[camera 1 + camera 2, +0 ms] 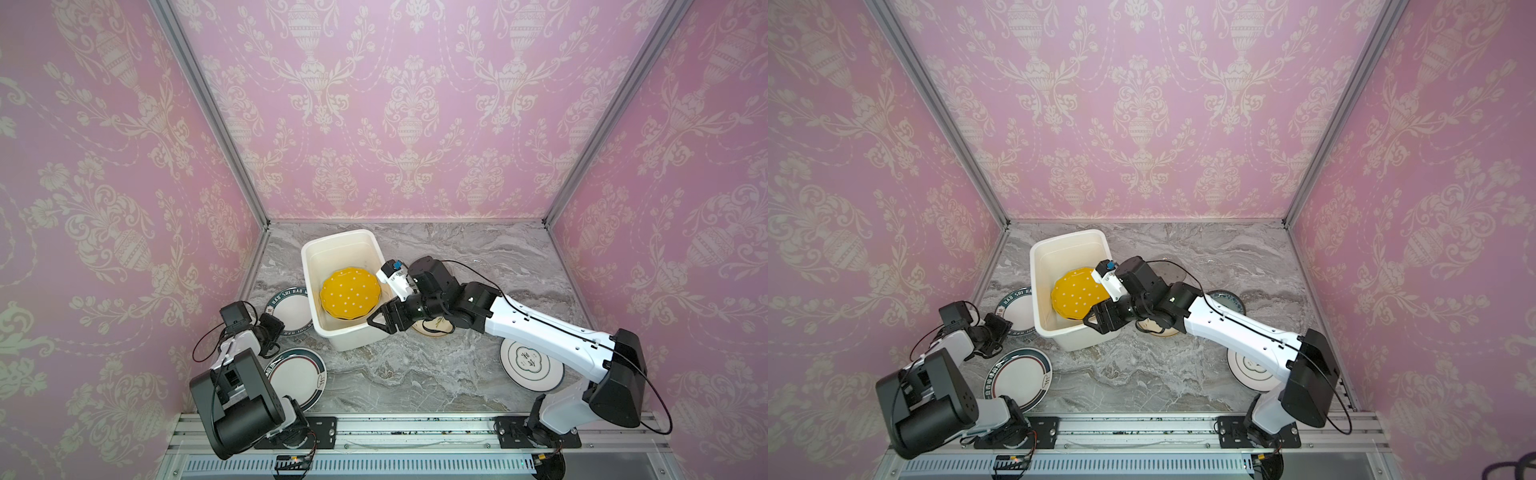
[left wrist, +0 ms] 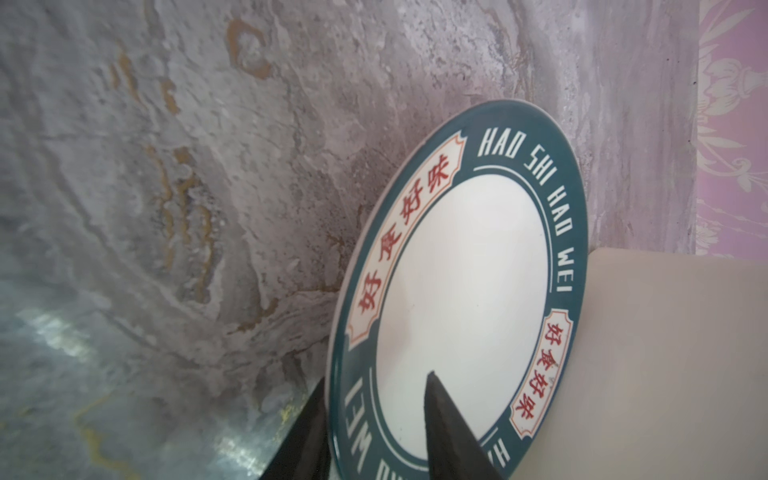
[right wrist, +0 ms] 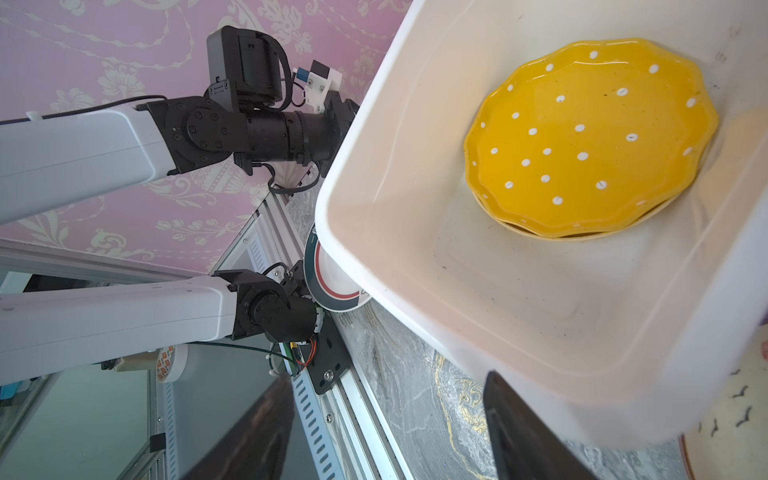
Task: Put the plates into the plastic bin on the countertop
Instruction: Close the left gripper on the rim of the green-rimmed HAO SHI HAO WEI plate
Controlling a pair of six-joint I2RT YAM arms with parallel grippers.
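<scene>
The left gripper (image 2: 376, 376) straddles the rim of a teal-rimmed plate (image 2: 457, 282) just beside the white bin (image 2: 665, 353); whether it pinches is unclear. The right gripper (image 1: 375, 321) gapes empty at the bin's corner, with a dotted yellow plate (image 1: 350, 298) inside.

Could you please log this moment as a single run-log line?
left pincer: straddles rim of lettered plate, grip unclear | right pincer: open beside bin | bin: dotted yellow plate inside | countertop: plates waiting

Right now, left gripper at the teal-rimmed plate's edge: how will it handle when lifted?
Teal-rimmed plate: smooth glaze, likely slippery in an edge pinch. Rigid-looking ceramic; could chip against the plastic bin beside it. Lifted by one edge, it may tilt.
</scene>
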